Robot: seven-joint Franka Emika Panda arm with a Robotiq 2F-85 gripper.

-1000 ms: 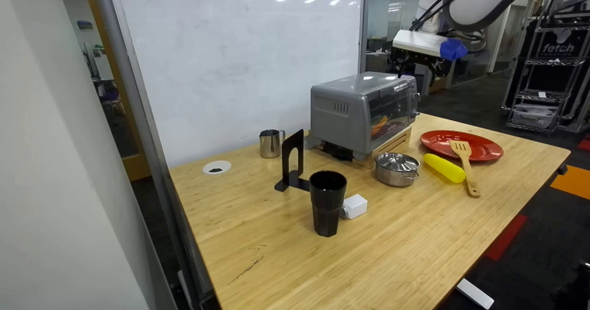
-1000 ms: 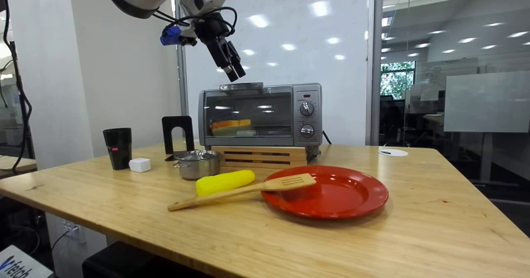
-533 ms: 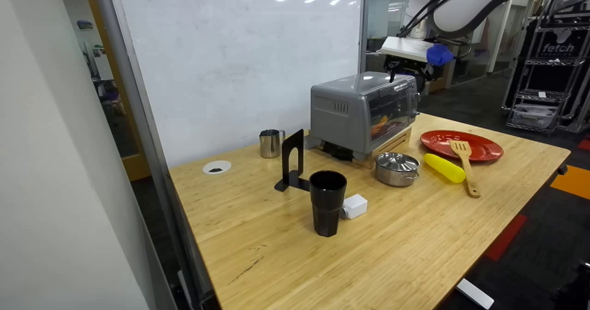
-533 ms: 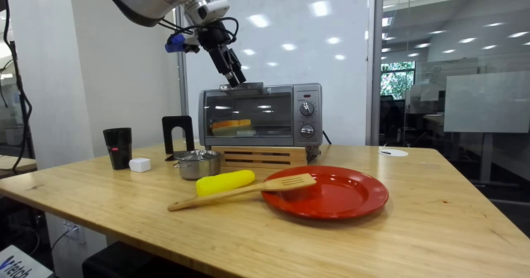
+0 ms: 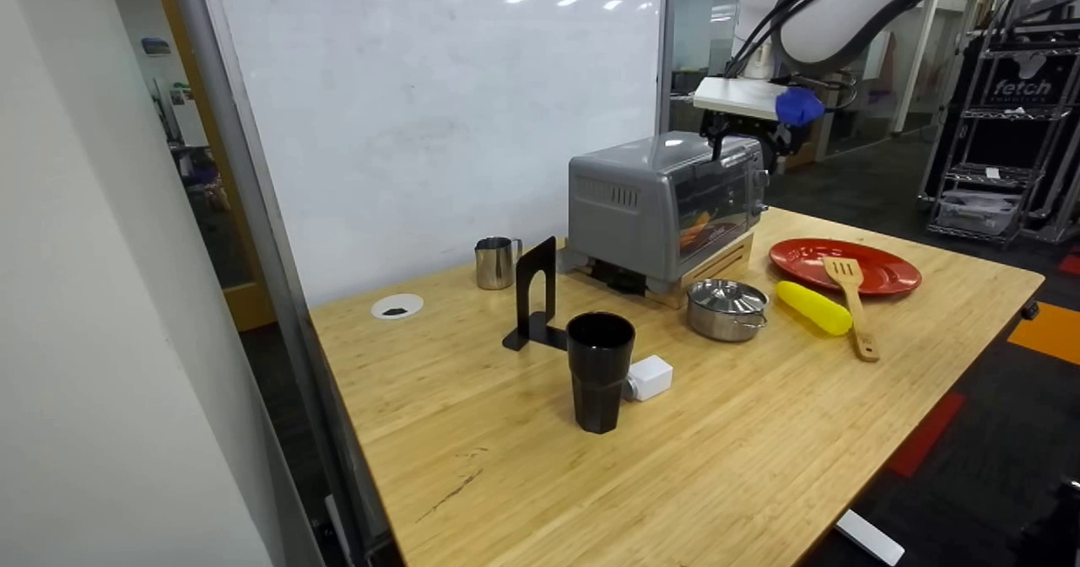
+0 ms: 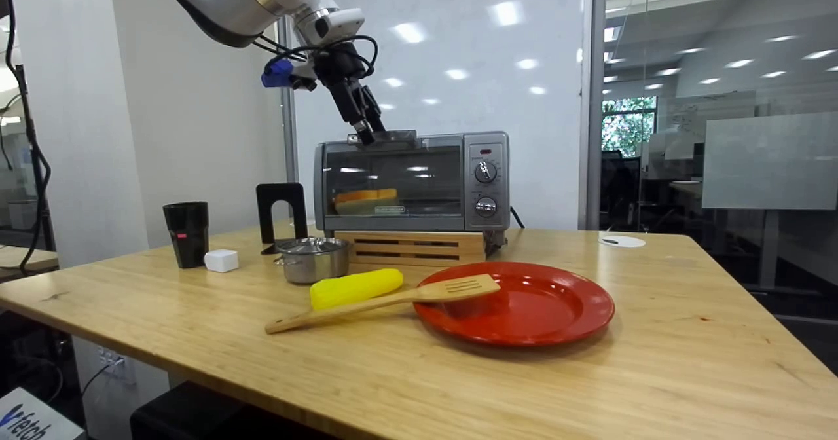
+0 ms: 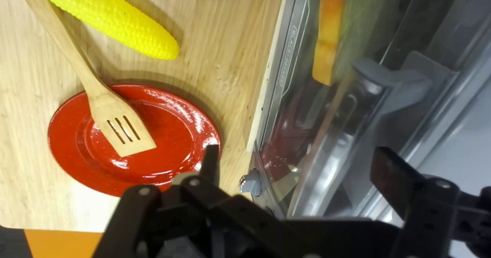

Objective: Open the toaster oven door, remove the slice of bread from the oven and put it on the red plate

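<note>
The grey toaster oven (image 5: 616,191) stands on a wooden stand, its glass door (image 6: 429,188) shut. The door handle (image 6: 402,141) runs along the door's top edge and shows in the wrist view (image 7: 330,160). The slice of bread (image 6: 365,199) is inside behind the glass, its orange-brown crust also visible in the wrist view (image 7: 329,31). My gripper (image 6: 371,133) is open at the handle's left part; in the wrist view its fingers (image 7: 297,154) lie on either side of the handle. I cannot tell whether they touch it. The red plate (image 6: 537,312) lies on the table before the oven.
A wooden spatula (image 6: 393,299) rests with its head on the plate. Yellow corn (image 6: 357,287) and a lidded steel pot (image 6: 314,261) stand before the oven. A black cup (image 5: 599,373), white block (image 5: 651,377), black bookend (image 5: 537,297) and steel pitcher (image 5: 495,263) are on the table.
My gripper has come down and slightly inward toward the oven, from above the handle to around it. It stays open. The oven, bread and plate have not moved.
</note>
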